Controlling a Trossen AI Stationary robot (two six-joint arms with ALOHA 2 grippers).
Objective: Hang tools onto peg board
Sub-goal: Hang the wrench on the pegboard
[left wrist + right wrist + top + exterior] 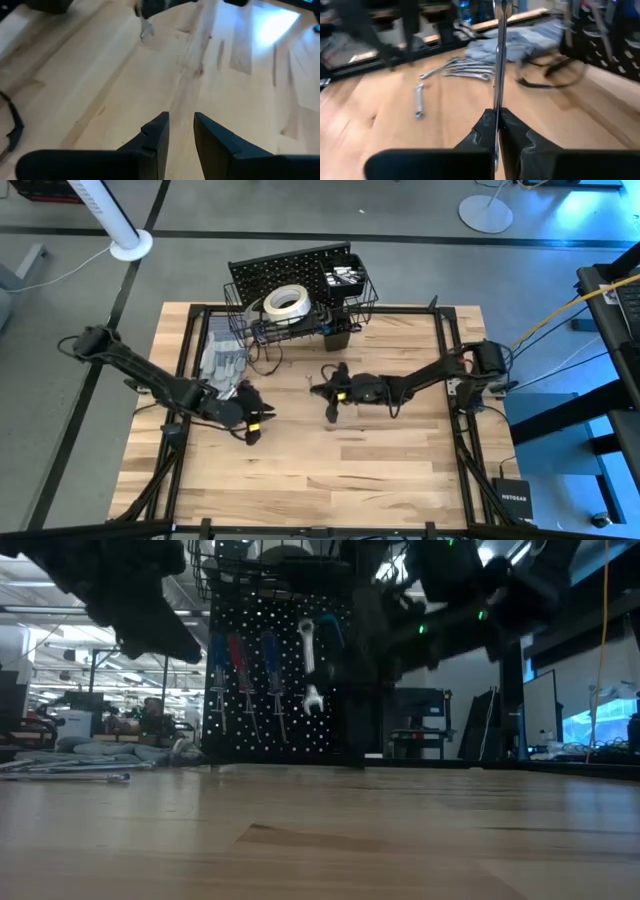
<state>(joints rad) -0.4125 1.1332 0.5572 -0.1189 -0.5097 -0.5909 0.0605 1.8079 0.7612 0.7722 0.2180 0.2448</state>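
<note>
**Wrench in the right end effector, ready for the carry to the board**

We judge the step in hand to be the carry. The right end effector (496,131) is clamped on a thin silver metal wrench (499,55), which stands up out of the shut fingers. In the high view this end effector (331,393) sits over the light wooden desk (400,470), in front of the black upright perforated peg board (290,268) and apart from it. The left end effector (181,131) hovers over bare desk with a narrow gap between its fingers and nothing in them; in the high view it (252,426) is farther from the board, to its front left.

The board already carries tools. In the low view we see red- and blue-handled screwdrivers (240,665) and a silver wrench (309,665) hanging on the panel (280,680), and from above a white tape roll (285,302) lies in the black wire basket (365,298). More silver wrenches (465,73) lie on the desk beside the grey fabric gloves (222,360), left of the board, with one small wrench (419,100) lying apart.

Next, we think, the held wrench must be brought to a free peg and its ring end slipped over it.

We cannot make out the pegs, nor the held wrench's upper end, which is cut off in the wrist view. From low down both arms are dark shapes.
</note>
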